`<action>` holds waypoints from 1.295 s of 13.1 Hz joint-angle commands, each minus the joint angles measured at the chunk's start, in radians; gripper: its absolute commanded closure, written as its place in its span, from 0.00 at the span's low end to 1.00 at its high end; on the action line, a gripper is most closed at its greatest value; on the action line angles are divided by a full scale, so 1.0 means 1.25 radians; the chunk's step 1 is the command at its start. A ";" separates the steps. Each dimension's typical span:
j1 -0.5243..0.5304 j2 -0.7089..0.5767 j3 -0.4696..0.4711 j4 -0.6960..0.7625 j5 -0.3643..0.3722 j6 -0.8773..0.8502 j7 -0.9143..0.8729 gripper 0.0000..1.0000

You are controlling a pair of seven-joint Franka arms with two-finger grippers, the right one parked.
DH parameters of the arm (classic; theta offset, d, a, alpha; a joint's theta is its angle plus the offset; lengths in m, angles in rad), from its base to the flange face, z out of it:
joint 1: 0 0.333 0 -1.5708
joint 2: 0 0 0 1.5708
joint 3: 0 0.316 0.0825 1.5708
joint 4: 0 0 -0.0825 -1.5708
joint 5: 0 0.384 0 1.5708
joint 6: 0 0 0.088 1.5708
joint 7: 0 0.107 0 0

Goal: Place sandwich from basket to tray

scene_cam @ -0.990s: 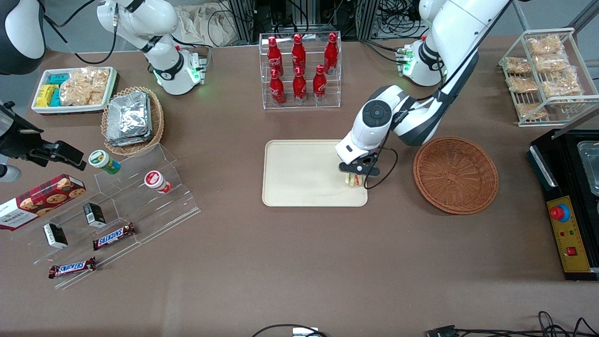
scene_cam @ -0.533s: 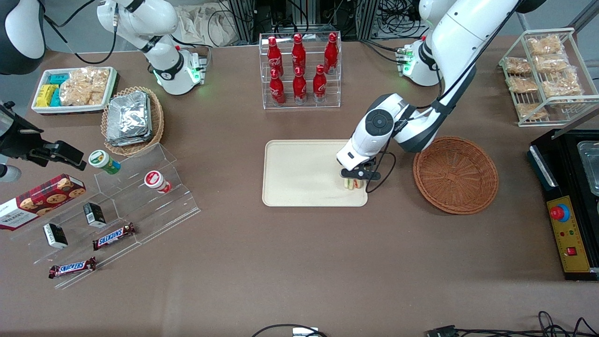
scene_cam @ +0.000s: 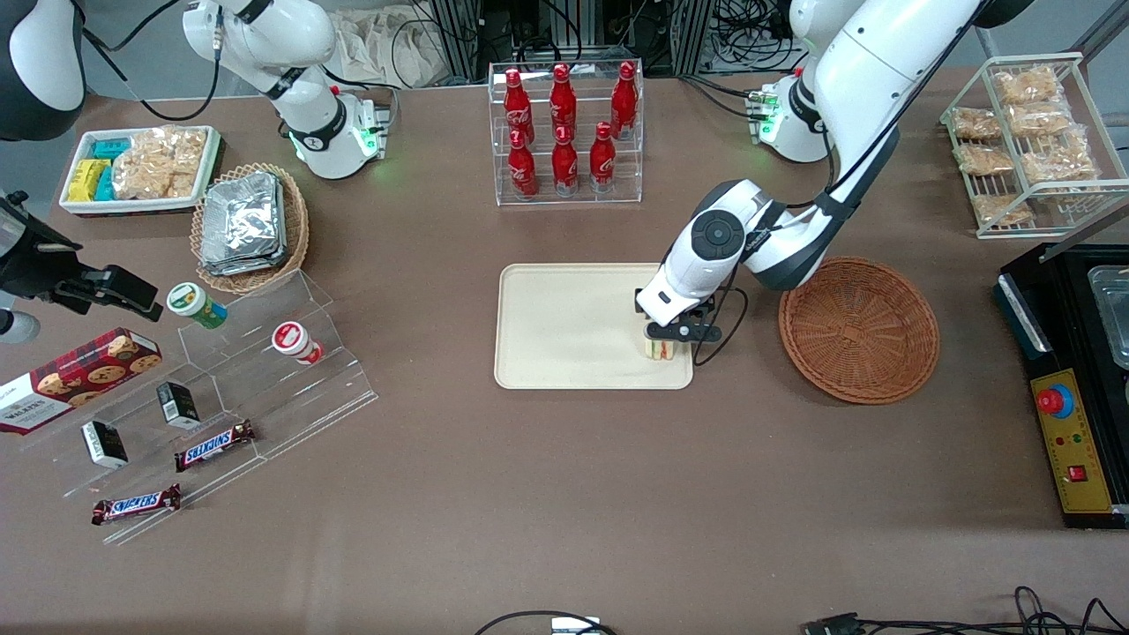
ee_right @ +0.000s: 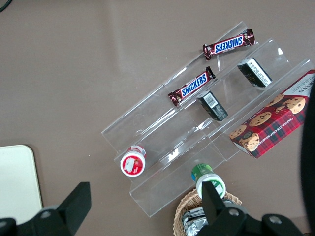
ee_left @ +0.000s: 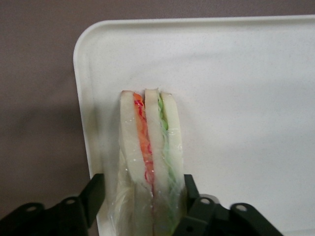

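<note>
- Brown table surface (scene_cam: 564, 494): carries all items listed below.
- Gripper (scene_cam: 663, 342): low over the tray corner nearest the basket; lower than a second ago, and shifted slightly nearer the front camera.
- Fingers (ee_left: 193, 189): one beside each bread face of the sandwich, opening to release it, by the wrist view.
- Sandwich (ee_left: 150, 162): on edge, filling layers upright, between the jaws; appears to touch or nearly touch the tray floor, just beside its rim.
- Tray (scene_cam: 564, 326): otherwise bare.
- Basket (scene_cam: 858, 329): holds nothing visible; near the tray, toward the working arm's end.
- Status, judged: transfer nearly done; release under way, withdrawal remains.
</note>
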 commanded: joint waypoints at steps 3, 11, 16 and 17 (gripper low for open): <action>0.010 -0.098 -0.004 0.058 0.011 -0.168 -0.008 0.00; 0.020 -0.293 0.133 0.356 -0.120 -0.636 0.254 0.00; -0.011 -0.420 0.408 0.341 -0.211 -0.699 0.457 0.00; -0.011 -0.430 0.418 0.339 -0.211 -0.705 0.463 0.00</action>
